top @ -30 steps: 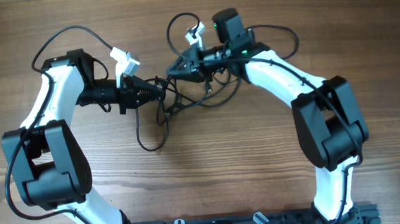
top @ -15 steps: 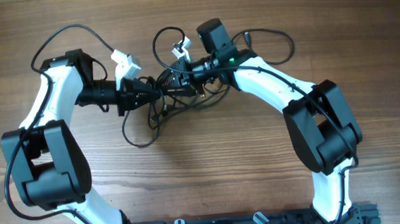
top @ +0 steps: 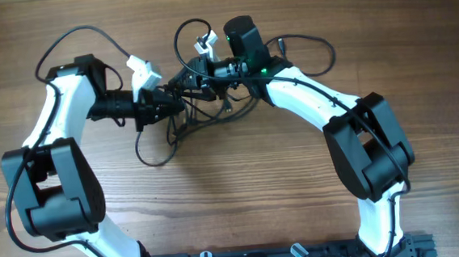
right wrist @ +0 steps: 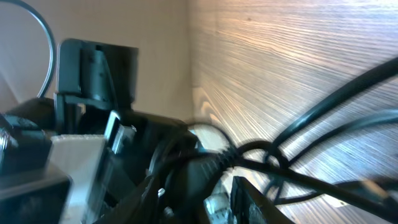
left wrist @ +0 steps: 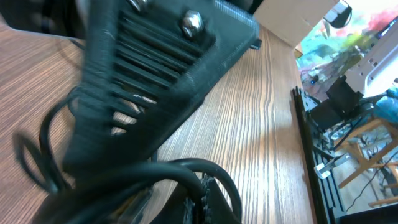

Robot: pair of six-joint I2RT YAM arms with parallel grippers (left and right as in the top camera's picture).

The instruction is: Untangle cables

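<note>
Several thin black cords with small plugs (top: 190, 121) hang knotted above the brown wooden table (top: 243, 200), between the two arms; the left gripper (top: 176, 106) is clamped tight on the knot's left side; the right gripper (top: 182, 78) sits at the knot's top, and I cannot tell whether it is parted or gripping.

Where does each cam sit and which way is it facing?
Overhead: above the table, looking straight down; left arm, right arm, left claw and right claw meeting at the cables.
Left wrist: low over the wood, looking along its claw; a blurred black ribbed part fills the upper left of the frame, cables below.
Right wrist: low, facing the left claw; cables cross in front.
Shared: cables and wood tabletop in all.
</note>
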